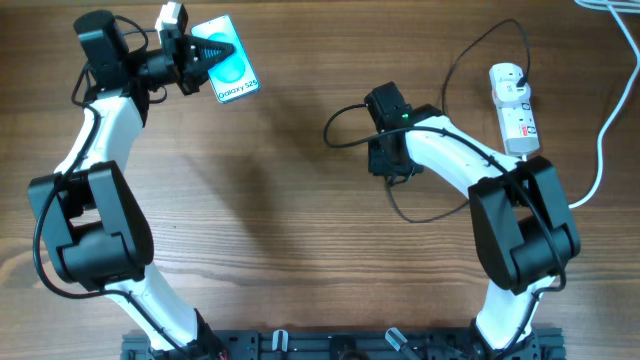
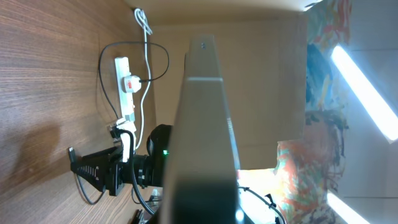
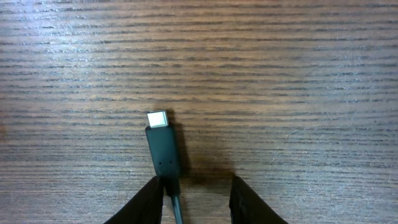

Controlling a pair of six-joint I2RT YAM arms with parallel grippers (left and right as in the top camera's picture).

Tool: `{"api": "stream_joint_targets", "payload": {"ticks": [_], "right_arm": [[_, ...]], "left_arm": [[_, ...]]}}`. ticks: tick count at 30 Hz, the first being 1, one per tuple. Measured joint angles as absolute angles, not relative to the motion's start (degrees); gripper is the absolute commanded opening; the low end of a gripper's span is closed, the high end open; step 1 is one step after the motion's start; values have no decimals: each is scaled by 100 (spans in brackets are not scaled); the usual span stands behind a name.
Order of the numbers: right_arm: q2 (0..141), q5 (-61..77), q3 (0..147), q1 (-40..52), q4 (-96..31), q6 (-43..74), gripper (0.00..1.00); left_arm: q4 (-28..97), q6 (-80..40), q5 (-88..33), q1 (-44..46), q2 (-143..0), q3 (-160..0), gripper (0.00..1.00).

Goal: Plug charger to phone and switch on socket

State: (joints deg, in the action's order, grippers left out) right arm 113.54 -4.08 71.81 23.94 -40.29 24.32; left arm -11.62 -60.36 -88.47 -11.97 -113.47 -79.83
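I see a brown wood-grain counter (image 1: 300,220) from above, with both arms reaching out over it. The left arm (image 1: 100,130) stretches far forward. The left jaws appear clamped on the phone (image 1: 238,72), with one dark finger lying across its turquoise screen. In the left wrist view the phone fills the middle as a blurred grey slab seen edge-on. The right arm (image 1: 450,150) bends in toward the middle of the counter, and the right jaws face down at the wood, standing apart and holding nothing. The white socket (image 1: 513,105) lies well off to the outer side of the right jaws. It has a plug fitted at its far end, a red mark on its face and a thick white lead (image 1: 603,120) trailing away. The charger (image 3: 163,152) lies flat on the counter right at the right jaws. Its dark plug body sits just ahead of one fingertip (image 3: 148,202), and the thin cable runs back through the gap close beside that fingertip. The bright metal tip (image 3: 157,118) points away from the jaws. The phone is well apart from the right jaws.
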Motion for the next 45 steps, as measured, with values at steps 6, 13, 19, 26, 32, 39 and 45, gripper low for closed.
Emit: {"api": "stream_joint_targets", "payload": {"ticks": [6, 13, 19, 26, 32, 39, 45], "right_arm": [[11286, -270, 7070, 2351, -3789, 2432, 40], [11286, -233, 7059, 2353, -3603, 2418, 43], [11286, -257, 7046, 2368, -3507, 2408, 14], [11290, -248, 7035, 2368, -3481, 2412, 4], [11273, -91, 7035, 2327, -3487, 2285, 4], [10130, 1546, 6978, 2115, -3940, 1444, 4], [8436, 3820, 6989, 2056, -4080, 755, 4]], "left_arm": [[-1162, -6036, -8849, -1197, -11347, -7983, 4], [-1162, -6036, -8849, -1197, -11347, -7983, 4], [-1162, -6036, -8847, -1197, -11347, -7983, 4], [-1162, -6036, -8847, -1197, -11347, -7983, 4], [-1162, -6036, -8849, -1197, -11347, -7981, 4], [-1253, -5986, -8847, -972, -11347, -7983, 4], [-1979, -5756, -8875, -506, -11347, -7983, 4]]}}
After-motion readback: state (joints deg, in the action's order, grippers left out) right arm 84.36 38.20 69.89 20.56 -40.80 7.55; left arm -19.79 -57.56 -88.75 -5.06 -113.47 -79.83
